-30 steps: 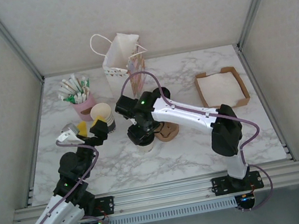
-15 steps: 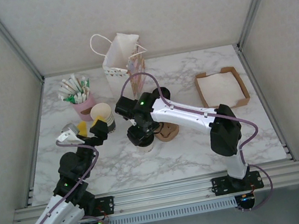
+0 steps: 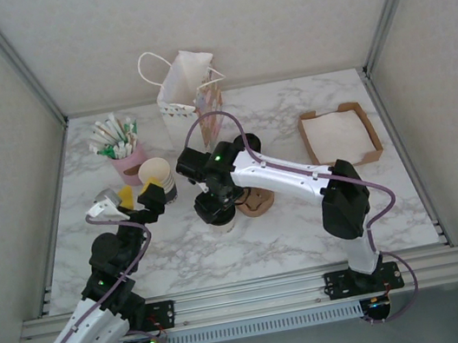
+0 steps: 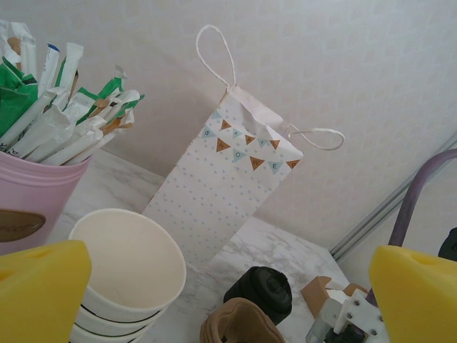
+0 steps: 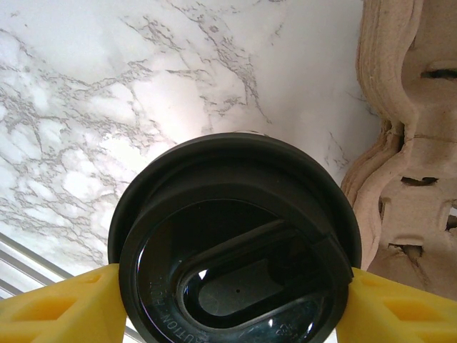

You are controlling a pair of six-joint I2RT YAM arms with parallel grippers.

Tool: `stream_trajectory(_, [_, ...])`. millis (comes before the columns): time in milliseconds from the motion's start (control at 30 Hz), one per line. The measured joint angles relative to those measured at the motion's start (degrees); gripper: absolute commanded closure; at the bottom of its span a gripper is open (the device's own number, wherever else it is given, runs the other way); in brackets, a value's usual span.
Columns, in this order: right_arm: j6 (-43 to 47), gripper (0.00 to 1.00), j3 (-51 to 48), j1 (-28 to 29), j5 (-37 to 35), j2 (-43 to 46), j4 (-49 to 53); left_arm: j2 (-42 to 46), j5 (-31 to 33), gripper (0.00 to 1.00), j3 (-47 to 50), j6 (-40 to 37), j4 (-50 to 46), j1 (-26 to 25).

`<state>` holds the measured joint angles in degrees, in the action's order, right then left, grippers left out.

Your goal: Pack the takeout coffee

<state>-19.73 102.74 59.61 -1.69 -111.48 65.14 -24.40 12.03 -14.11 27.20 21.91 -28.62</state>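
Top view: the right gripper [image 3: 214,202] sits straight down over the takeout coffee [image 3: 223,222], which stands upright on the marble table [image 3: 310,237] left of centre, just beside the cardboard carrier [image 3: 256,203]. The cup's long axis is vertical, in line with the approach. The paper bag [image 3: 185,91] stands open-topped toward the far wall, behind the cup. The right arm is clearly the nearer one. The left gripper [image 3: 126,202] hangs apart near the stack of cream cups [image 3: 154,175]. Left wrist view: the yellow pads [image 4: 39,286] are spread wide with nothing between them, so those jaws are open. The bag is upright ahead, with the cup stack low on the left. Right wrist view: the black lid [image 5: 235,236] is centred between both yellow pads [image 5: 57,307], and each pad meets the lid rim, so the jaws read as closed on the cup at lid height. The carrier edge is close on the right. Judgement: the grip is on. The next move likely is to open the right jaws in place and let go of the cup. A rim-only hold could slip or pop the lid.
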Motion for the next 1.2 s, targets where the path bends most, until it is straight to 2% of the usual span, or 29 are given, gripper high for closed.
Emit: stream_trajectory(1200, [-0.42, 0.31, -2.82, 0.00, -0.50, 0.70, -2.34, 0.00, 0.00, 0.00, 0.20, 0.00, 0.04, 0.00])
